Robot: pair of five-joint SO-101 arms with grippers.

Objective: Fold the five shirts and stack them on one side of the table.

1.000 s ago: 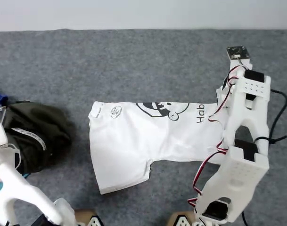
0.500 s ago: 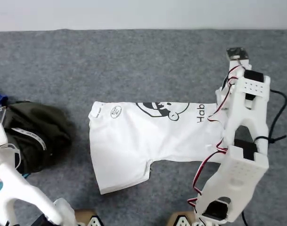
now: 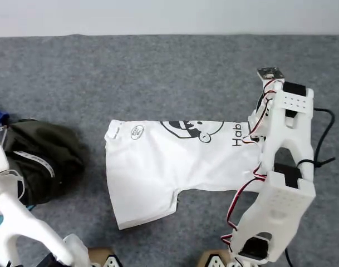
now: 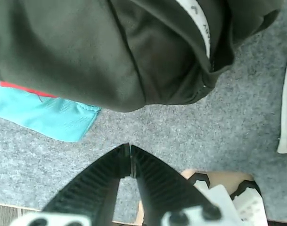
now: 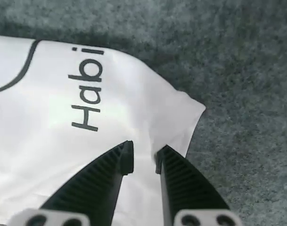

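**Right gripper over the white shirt's corner, left gripper closed by the pile**

The right gripper (image 5: 143, 159) sits with its jaws narrowly parted on the white shirt (image 5: 86, 117). White cloth fills the gap, close to the shirt's corner. Whether any cloth is pinched I cannot tell. The left gripper (image 4: 130, 153) is clenched on nothing. It hangs over bare grey mat (image 4: 190, 136), just short of the dark olive shirt (image 4: 86, 52).

In the high view the white shirt (image 3: 175, 164) lies flat at the table's centre. Its printed hem end runs under the right arm (image 3: 280, 183) at 3 o'clock, and one sleeve points to 7 o'clock. The dark olive shirt (image 3: 44, 158) is bunched at 9 o'clock, apart from the white one. Open grey mat (image 3: 158, 72) stretches toward 12 o'clock, up to the pale wall (image 3: 158, 16).

The left wrist view adds a turquoise garment (image 4: 49, 117) under the dark shirt, with a red strip at their meeting. The right wrist view adds the crease near the white shirt's corner.
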